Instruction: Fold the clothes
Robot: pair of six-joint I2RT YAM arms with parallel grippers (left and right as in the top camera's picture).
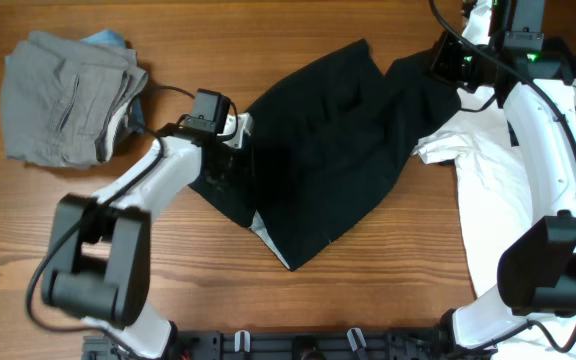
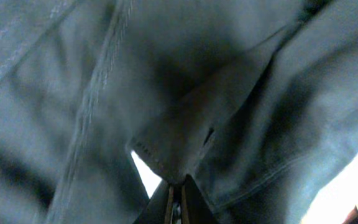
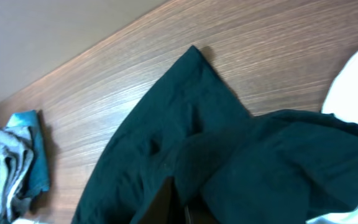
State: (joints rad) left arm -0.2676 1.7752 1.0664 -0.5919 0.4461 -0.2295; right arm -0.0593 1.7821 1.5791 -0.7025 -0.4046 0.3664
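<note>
The black shorts (image 1: 328, 150) lie spread across the middle of the wooden table, with a pale inner edge showing at the front (image 1: 268, 235). My left gripper (image 1: 230, 138) is shut on the shorts' left edge; in the left wrist view the dark fabric (image 2: 185, 143) bunches into the closed jaws (image 2: 178, 198). My right gripper (image 1: 446, 72) is shut on the shorts' far right corner; in the right wrist view the dark cloth (image 3: 229, 155) drapes over the jaws (image 3: 180, 202).
Folded grey shorts (image 1: 63, 100) lie at the far left on a blue cloth (image 1: 108, 40), also in the right wrist view (image 3: 5, 162). A white T-shirt (image 1: 513, 180) with black lettering lies at the right, under my right arm.
</note>
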